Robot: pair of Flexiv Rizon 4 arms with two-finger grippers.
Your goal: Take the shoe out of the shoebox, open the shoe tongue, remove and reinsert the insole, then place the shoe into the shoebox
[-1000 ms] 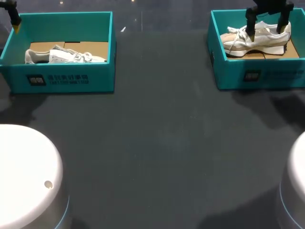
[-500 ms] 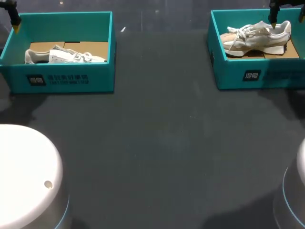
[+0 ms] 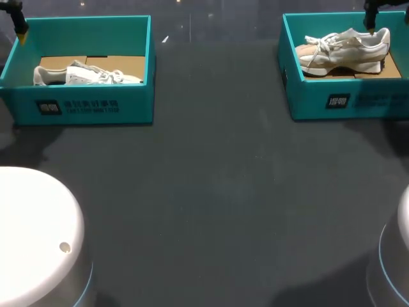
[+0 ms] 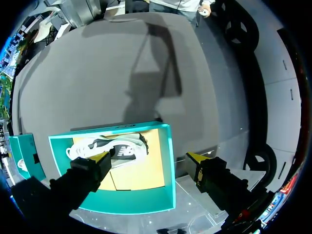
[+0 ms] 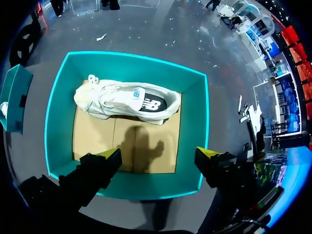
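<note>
Shoe (image 3: pixel 345 50) in right shoebox (image 3: pixel 307 102), another shoe (image 3: pixel 89 77) in left shoebox (image 3: pixel 134 105)

A dark grey matte table (image 3: pixel 211 192) carries soft, blurred shadows.

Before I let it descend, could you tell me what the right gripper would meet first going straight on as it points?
Most likely the bare cardboard floor of the shoebox, just beside the shoe rather than on it. The right gripper hangs open above it; depth is hard to judge.
</note>
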